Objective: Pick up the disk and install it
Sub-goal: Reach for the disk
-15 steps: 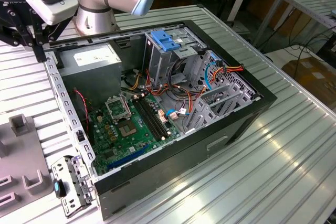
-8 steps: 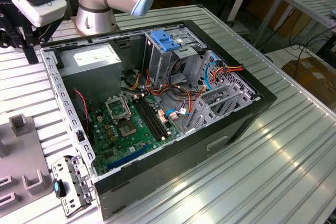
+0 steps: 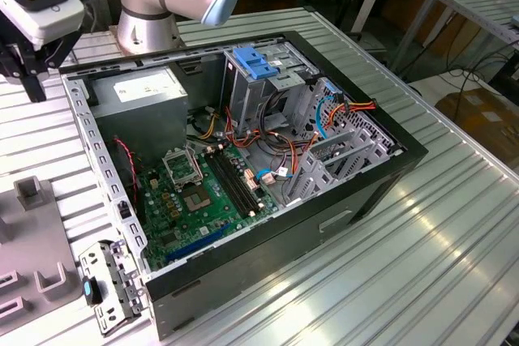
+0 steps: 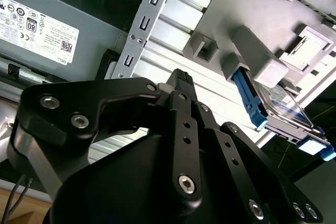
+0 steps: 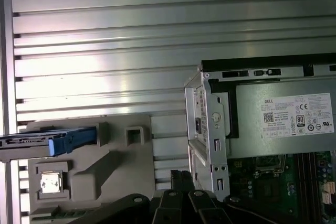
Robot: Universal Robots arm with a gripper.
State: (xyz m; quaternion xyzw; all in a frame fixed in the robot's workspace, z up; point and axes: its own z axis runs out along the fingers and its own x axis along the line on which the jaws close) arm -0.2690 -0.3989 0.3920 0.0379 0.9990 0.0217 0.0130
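One disk (image 5: 47,141): silver, blue side rail, seated in a grey fixture (image 5: 105,166) on the ribbed table (image 3: 454,265), outside the open computer case (image 3: 365,192).
One gripper (image 5: 181,178): fingertips pressed together, holding nothing; above the table between fixture and case, apart from the disk.
One power supply (image 5: 283,124): grey box, white sticker, in the case's corner.
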